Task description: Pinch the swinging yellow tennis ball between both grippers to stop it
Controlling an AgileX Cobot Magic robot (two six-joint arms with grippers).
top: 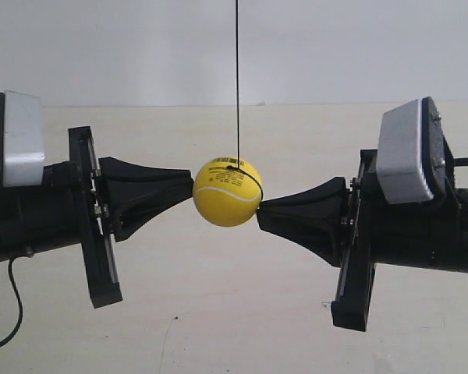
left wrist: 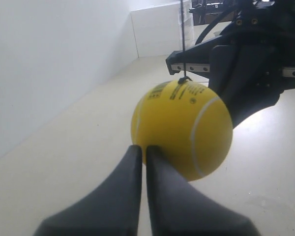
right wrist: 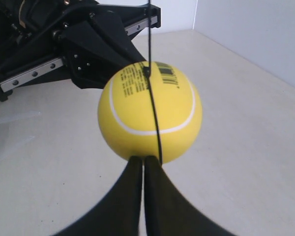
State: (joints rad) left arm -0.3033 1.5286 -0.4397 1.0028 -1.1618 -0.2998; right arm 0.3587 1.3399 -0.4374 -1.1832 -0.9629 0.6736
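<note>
Ball (top: pixel 227 192) btw closed grippers (left wrist: pixel 143 147) (right wrist: pixel 143 158), string (top: pixel 237 78) above.

A plain white matte wall (left wrist: pixel 49 64) runs alongside the left gripper (left wrist: pixel 143 149). A smooth cream-coloured table top (left wrist: pixel 78 162) spreads beneath it, softly and evenly lit.
</note>
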